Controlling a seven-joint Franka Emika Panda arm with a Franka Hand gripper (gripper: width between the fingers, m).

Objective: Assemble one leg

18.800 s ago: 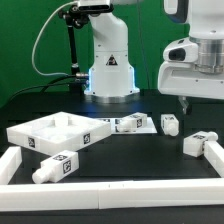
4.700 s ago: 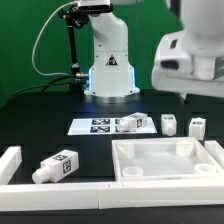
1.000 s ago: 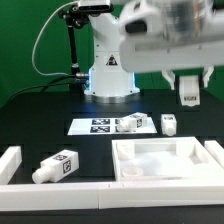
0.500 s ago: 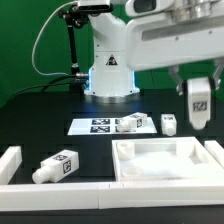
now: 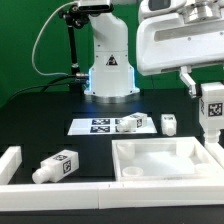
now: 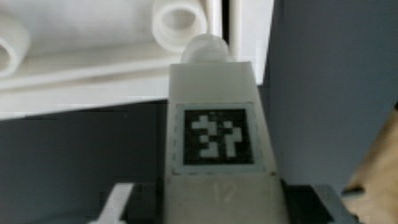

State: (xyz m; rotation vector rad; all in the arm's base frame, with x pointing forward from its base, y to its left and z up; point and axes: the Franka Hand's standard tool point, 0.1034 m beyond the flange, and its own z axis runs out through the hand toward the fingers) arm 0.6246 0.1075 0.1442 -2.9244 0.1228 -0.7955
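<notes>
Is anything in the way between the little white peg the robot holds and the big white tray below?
No, nothing visible is in the way. The small white plastic peg hangs in the gripper above the large square white tray, toward the exterior view's right. Only open air lies between them.

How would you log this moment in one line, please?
stage: leg held | pincer: shut on leg | leg: upright, airborne near tray | insertion: not yet
</notes>
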